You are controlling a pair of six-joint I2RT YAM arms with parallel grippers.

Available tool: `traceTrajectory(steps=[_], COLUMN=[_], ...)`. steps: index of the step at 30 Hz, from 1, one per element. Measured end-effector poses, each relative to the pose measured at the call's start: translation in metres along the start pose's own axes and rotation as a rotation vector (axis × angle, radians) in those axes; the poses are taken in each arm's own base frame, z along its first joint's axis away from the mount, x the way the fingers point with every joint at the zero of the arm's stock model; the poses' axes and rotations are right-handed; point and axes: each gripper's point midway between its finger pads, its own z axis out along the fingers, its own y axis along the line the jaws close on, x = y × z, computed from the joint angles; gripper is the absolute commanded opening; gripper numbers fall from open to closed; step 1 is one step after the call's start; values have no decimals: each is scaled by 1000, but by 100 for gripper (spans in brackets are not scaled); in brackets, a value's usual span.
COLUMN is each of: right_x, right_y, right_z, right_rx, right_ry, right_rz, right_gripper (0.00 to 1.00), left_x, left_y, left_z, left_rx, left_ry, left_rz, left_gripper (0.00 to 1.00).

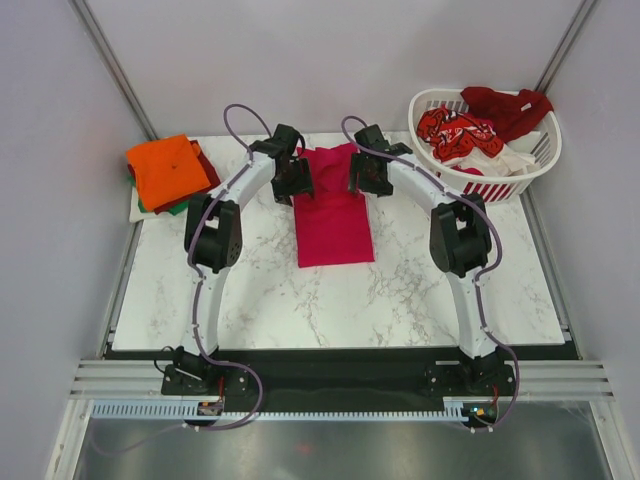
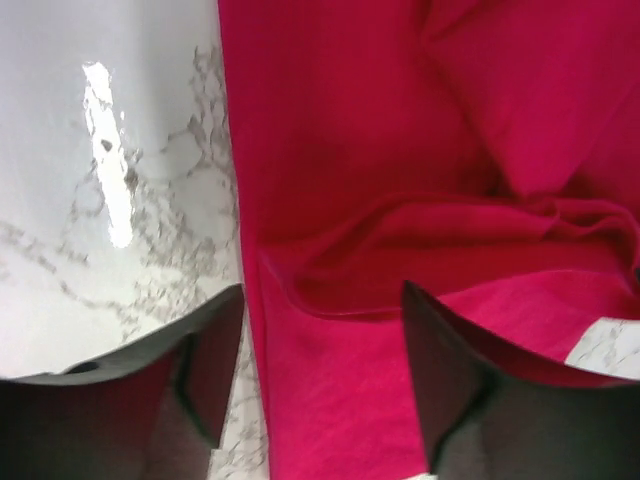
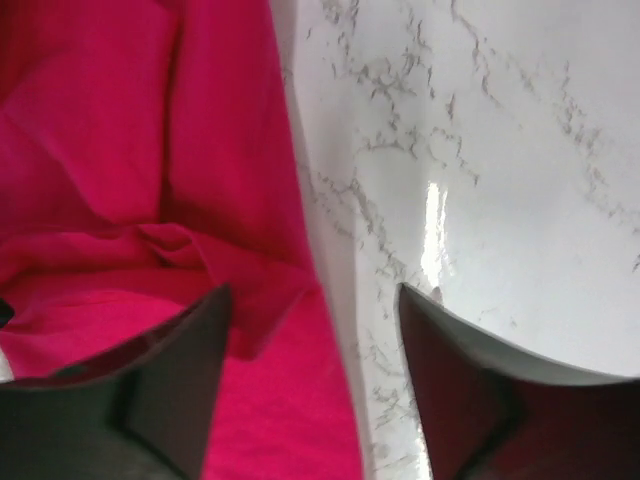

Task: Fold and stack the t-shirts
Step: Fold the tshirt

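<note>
Far left corner of the marble table (image 1: 250,300) there's a small pile of folded shirts. An orange t-shirt (image 1: 165,168) is on top, with a green t-shirt (image 1: 178,208) and a dark red t-shirt (image 1: 208,172) peeking out from under it.

Moving right, the magenta t-shirt (image 1: 333,215) lies flat in the middle of the table as a long narrow rectangle, between the two arms. The left gripper (image 2: 322,290) is at its far left corner with its jaws apart. One finger is over bare marble and the other over cloth, straddling the shirt's edge. Can't tell if they're touching it.

The right gripper (image 3: 314,290) mirrors that on the right edge, also spread wide.

At the far right corner a white slatted basket (image 1: 520,180) holds a red-patterned t-shirt (image 1: 455,130), a crumpled dark red shirt (image 1: 505,108) and some white cloth (image 1: 515,162), all bunched up.
</note>
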Motion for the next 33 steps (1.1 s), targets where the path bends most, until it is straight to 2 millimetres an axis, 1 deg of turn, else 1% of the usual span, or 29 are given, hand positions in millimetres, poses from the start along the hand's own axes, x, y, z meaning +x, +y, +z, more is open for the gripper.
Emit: traceTrajectory(steps=[2, 3, 5, 7, 10, 13, 15, 16, 17, 19, 20, 21, 23, 25, 26, 27, 28, 30, 31, 33], right_x=[-7, -12, -22, -36, -49, -43, -30, -22, -11, 12, 29, 43, 85, 124, 141, 149, 147, 147, 153, 156], right_y=[-5, -8, -12, -16, -21, -25, -28, -27, -27, -24, -24, -24, -29, -34, -37, -36, -33, -28, -28, -24], right_z=[8, 9, 6, -5, -28, -54, -69, -74, -77, -76, -72, -68, -57, -48, -45, -46, -49, -51, -50, -51], right_rx=[12, 14, 17, 19, 16, -6, -35, -53, -80, -134, -160, -176, -203, -227, -235, -254, -280, -323, -334, -367], right_ry=[9, 8, 0, -32, -74, -91, -81, -70, -52, -11, 20, 49, 148, 236, 278, 297, 280, 261, 267, 262], right_rz=[4, 9, 14, 20, 22, 17, 13, 10, 7, 1, -1, -2, -1, 4, 8, 14, 15, 22, 27, 37], right_gripper=[86, 87, 88, 89, 89, 88, 87, 86, 83, 82, 82, 82, 82, 81, 80, 79, 78, 77, 74, 72], left_x=[-6, -7, -9, -14, -27, -35, -31, -25, -18, 6, 20, 35, 71, 112, 126, 142, 158, 180, 186, 182], left_y=[-1, 0, 3, 3, 1, -4, -6, -7, -9, -11, -12, -10, -5, 8, 15, 23, 31, 44, 44, 40], left_z=[11, 13, 12, 3, -21, -60, -88, -102, -111, -121, -120, -117, -101, -79, -71, -61, -54, -45, -45, -48], left_rx=[18, 20, 15, 16, 20, 32, 40, 45, 56, 72, 85, 90, 98, 88, 76, 68, 55, 40, 48, 81], left_ry=[8, 15, 21, 8, -47, -115, -155, -164, -177, -168, -159, -133, -66, 19, 53, 85, 118, 158, 168, 132], left_rz=[-11, -16, -22, -26, -25, -19, -10, -4, 5, 27, 38, 42, 52, 47, 41, 32, 23, 6, -4, -10], left_gripper=[83, 85, 88, 90, 90, 88, 85, 84, 83, 82, 81, 81, 80, 80, 80, 80, 80, 80, 79, 78])
